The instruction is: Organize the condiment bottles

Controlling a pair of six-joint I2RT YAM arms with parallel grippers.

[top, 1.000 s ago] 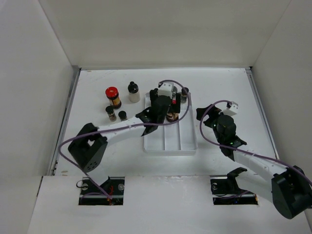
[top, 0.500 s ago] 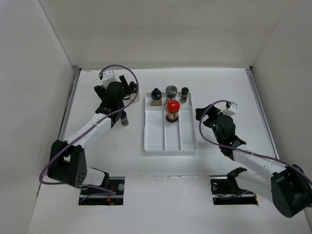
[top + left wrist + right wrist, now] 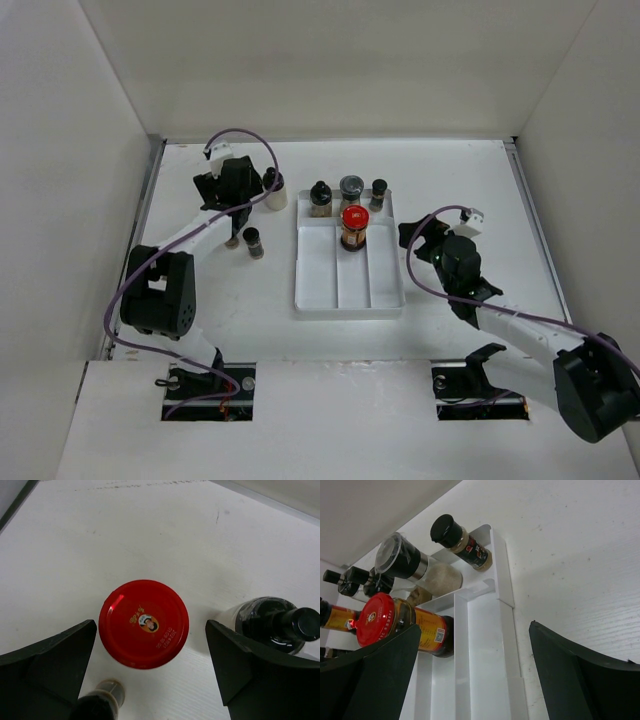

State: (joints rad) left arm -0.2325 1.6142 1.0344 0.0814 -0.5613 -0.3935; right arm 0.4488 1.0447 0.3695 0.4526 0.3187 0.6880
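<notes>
- White worktop (image 3: 250, 300) boxed in by plain white walls, with a white three-lane tray (image 3: 345, 285) at the centre of the overhead view
- Left tool (image 3: 150, 625) hangs straight above the red-capped jar (image 3: 144, 624), whose lid sits between the two fingers in the wrist view
- Its fingers are spread and released, gripping nothing: a thin gap shows on the lid's left side and a wider one on its right
- White-bodied bottle (image 3: 272, 630) with a black cap stands just beside that jar at the right of the wrist frame, partly behind the finger
- Small dark jar (image 3: 100, 702) pokes in at the bottom edge, near the other finger
- Overhead, the left arm reaches far into the upper left, its wrist covering the red-capped jar
- Lone black-capped jar (image 3: 254, 242) stands free just below the wrist, between it and the tray
- Along the tray's top end stand a black-capped jar (image 3: 320, 198), a grey-lidded jar (image 3: 351, 188) and a slim black-capped jar (image 3: 379, 192)
- Second red-capped jar (image 3: 354, 225) stands in the middle lane, just below the grey-lidded one
- Right tool (image 3: 412, 235) sits just off the tray's right edge, fingers wide apart and empty, its arm bent back towards the lower right
</notes>
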